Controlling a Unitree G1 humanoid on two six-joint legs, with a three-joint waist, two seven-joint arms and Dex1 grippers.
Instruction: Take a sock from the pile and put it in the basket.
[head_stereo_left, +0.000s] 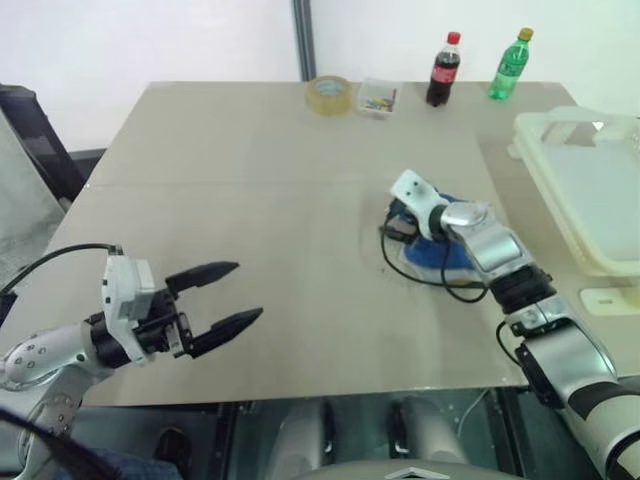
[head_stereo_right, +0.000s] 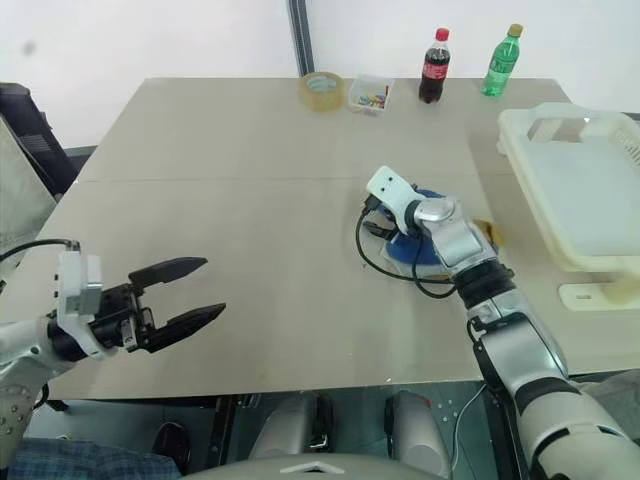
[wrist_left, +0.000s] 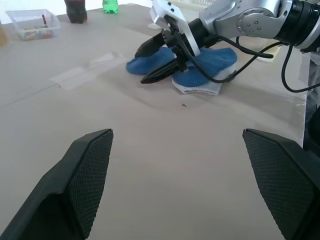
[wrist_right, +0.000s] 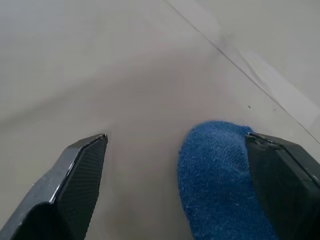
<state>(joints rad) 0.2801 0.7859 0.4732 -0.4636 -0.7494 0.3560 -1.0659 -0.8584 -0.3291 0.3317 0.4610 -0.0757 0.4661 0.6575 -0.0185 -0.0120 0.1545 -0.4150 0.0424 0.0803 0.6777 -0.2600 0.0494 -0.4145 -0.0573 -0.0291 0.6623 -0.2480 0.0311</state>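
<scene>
The pile (wrist_left: 192, 70) lies on the tan surface (head_stereo_left: 250, 200), right of its middle and near the basket (head_stereo_left: 590, 190), which stands at the right edge; in the left wrist view the pile is two royal-blue socks over a grey-white one (wrist_left: 200, 87), whose ribbed edge peeps out beneath them; a scrap of yellow shows just past the arm in the right eye view. The sock (wrist_left: 145, 64) nearest the gripper lies flat, its long axis running across the surface, its rounded tip pointing away from the basket toward the surface's open middle; the second blue sock (wrist_left: 212, 60) lies beside it, partly under the arm.

The right gripper (wrist_left: 159, 61) hangs low over that tip, its fingers spread wide, one above the sock and one at its near edge; whether they touch the knit I cannot tell; nothing is gripped. The left gripper (head_stereo_left: 222, 298) hovers over the bare near-left part of the surface, well apart from the pile, jaws wide and empty.

At the far edge stand a tape roll (head_stereo_left: 329, 94), a small clear box (head_stereo_left: 378, 98), a cola bottle (head_stereo_left: 443, 70) and a green bottle (head_stereo_left: 510, 65).
</scene>
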